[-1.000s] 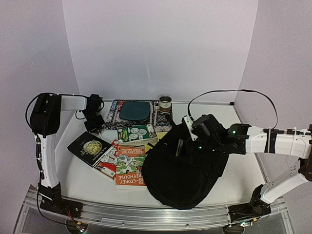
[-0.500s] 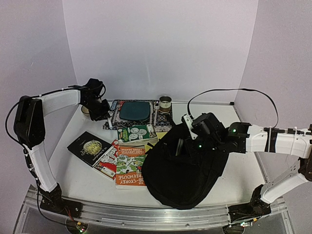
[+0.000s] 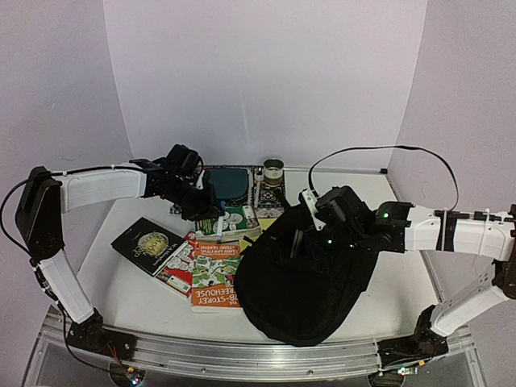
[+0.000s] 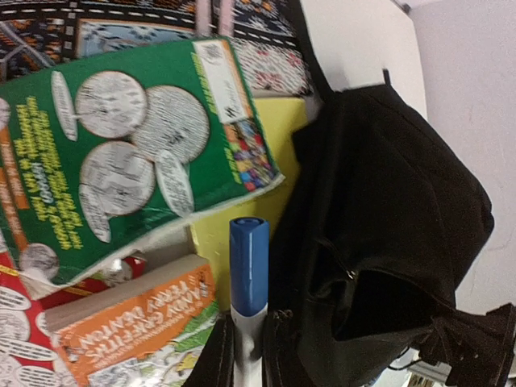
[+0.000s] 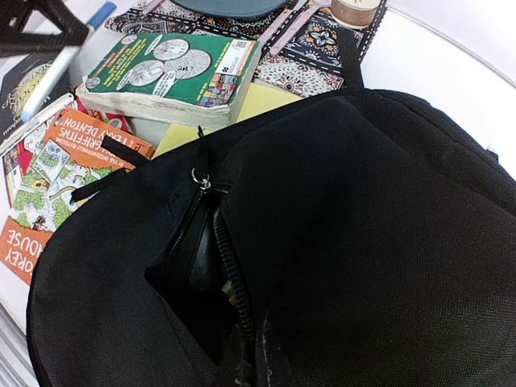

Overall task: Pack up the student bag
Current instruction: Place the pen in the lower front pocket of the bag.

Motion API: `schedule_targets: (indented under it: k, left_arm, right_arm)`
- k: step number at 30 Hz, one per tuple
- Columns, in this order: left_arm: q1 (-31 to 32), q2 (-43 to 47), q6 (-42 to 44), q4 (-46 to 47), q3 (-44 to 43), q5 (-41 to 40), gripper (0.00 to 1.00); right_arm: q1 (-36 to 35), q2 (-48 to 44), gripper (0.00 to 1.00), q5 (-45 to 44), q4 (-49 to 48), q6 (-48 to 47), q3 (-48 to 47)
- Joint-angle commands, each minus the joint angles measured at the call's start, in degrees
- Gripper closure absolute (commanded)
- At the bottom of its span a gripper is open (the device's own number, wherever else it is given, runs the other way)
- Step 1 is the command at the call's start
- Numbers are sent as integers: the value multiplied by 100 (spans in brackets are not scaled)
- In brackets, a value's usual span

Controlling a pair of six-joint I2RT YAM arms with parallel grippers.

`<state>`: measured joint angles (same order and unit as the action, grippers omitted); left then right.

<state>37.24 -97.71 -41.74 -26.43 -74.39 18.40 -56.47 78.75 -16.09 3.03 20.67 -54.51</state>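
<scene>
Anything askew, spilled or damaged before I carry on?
Nothing spilled. The green book lies at an angle to the orange book, its page edges worn and curled; a flat yellow item is partly under the student bag.

student bag [image 3: 302,282], black, slumped on table, zipper open

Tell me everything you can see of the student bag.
The student bag is a big, soft black fabric backpack lying slumped on the table, right of the books. Its zipper is partly undone, leaving a dark gap. The right gripper pinches the fabric at that gap, jaws shut. Its far edge covers part of a yellow book.
</scene>
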Motion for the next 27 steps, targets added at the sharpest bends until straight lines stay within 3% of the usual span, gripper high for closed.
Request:
schedule_targets:
  k: [1, 13, 27]
  left_arm:
    - [673, 108, 171, 559, -32, 375, 100]
    - [1745, -874, 431, 717, -635, 908, 100]
    - [1840, -1804, 219, 866, -2018, 585, 100]
  right_arm:
    - [-57, 40, 100, 8, -102, 47, -323]
    - [-53, -9, 100, 23, -107, 117, -330]
    - [-56, -51, 100, 206, -147, 201, -283]
